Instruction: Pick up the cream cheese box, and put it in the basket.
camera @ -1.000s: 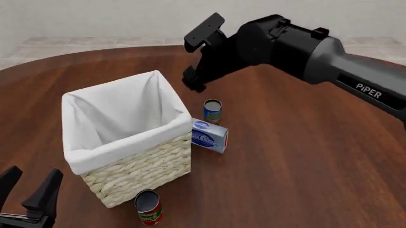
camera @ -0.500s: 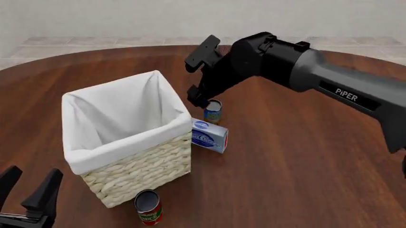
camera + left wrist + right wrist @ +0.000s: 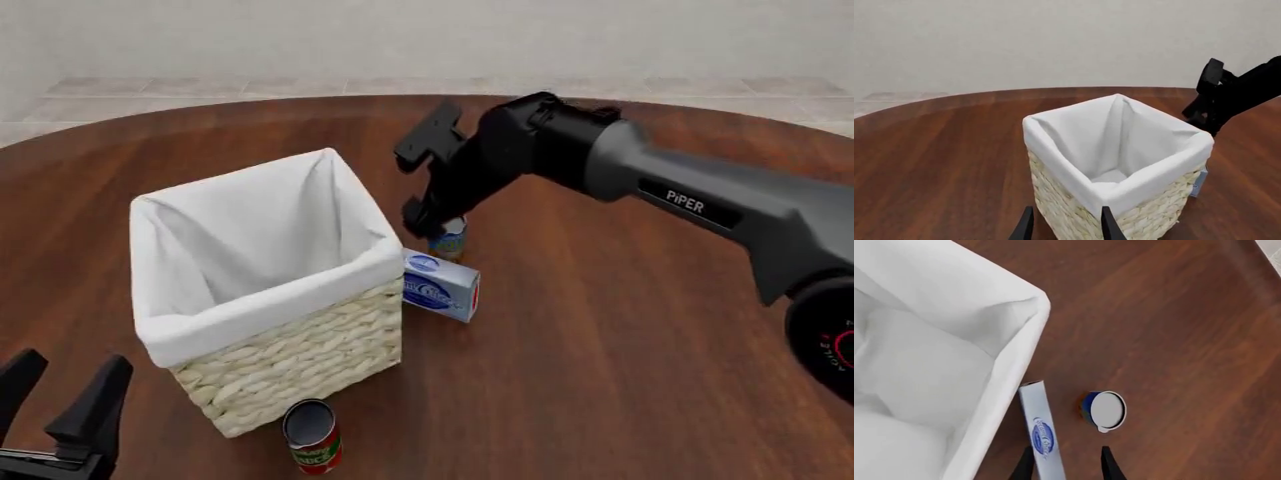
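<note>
The cream cheese box (image 3: 442, 286) stands on the table against the basket's right side, a light-blue and white carton with a dark-blue oval logo. In the right wrist view the cream cheese box (image 3: 1043, 440) lies just beyond my fingers. The basket (image 3: 280, 365) is pale wicker with a white liner over its rim (image 3: 1014, 365). My right gripper (image 3: 418, 221) hangs open just above and behind the box, near the basket's far right corner. My left gripper (image 3: 60, 395) is open and holds nothing at the near left, facing the basket (image 3: 1147, 220).
A blue can (image 3: 449, 241) stands right behind the box, partly hidden by the right gripper, and shows as the blue can (image 3: 1105, 410) from above. A red-and-green can (image 3: 314, 438) stands in front of the basket. The round table's far edge (image 3: 267, 100) curves behind.
My right arm has come down and forward, bringing its gripper from high above the table to just over the blue can and the box. The left arm has not moved.
</note>
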Controlling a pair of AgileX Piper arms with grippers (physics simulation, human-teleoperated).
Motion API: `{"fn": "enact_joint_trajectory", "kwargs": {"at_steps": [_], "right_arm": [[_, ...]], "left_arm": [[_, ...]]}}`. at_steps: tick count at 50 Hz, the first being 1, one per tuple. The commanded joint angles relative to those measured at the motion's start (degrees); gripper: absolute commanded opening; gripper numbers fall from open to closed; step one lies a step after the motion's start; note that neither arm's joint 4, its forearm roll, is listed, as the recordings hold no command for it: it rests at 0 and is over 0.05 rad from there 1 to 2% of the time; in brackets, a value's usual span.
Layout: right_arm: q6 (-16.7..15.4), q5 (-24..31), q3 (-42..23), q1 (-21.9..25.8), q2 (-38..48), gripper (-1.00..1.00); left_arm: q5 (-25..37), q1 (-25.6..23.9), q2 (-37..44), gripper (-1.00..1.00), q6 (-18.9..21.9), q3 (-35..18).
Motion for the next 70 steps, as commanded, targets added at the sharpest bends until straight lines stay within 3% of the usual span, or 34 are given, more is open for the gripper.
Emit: {"fn": "enact_joint_trajectory", "kwargs": {"at_steps": [1,26,37,41,70], "right_arm": [[1.1,-1.8,1.7,0.4,2.0,1.0],[1.8,-7.7,6.9,0.6,5.3,1.0],[1.8,-8.5,6.9,0.8,6.7,1.0],[0.0,-8.3,7.0,0.3,7.8,1.0],[0.5,-11.5,9.9,-0.2,10.0,1.0]], "left_arm": [[0.0,0.0,0.0,1.0,0.0,0.0],[0.3,-0.3,0.0,1.0,0.5,0.0],[0.5,-0.2,0.0,1.0,0.6,0.0],[0.6,-0.4,0.0,1.0,0.8,0.0],[1.2,-0.5,0.2,1.0,1.3,0.0]]}}
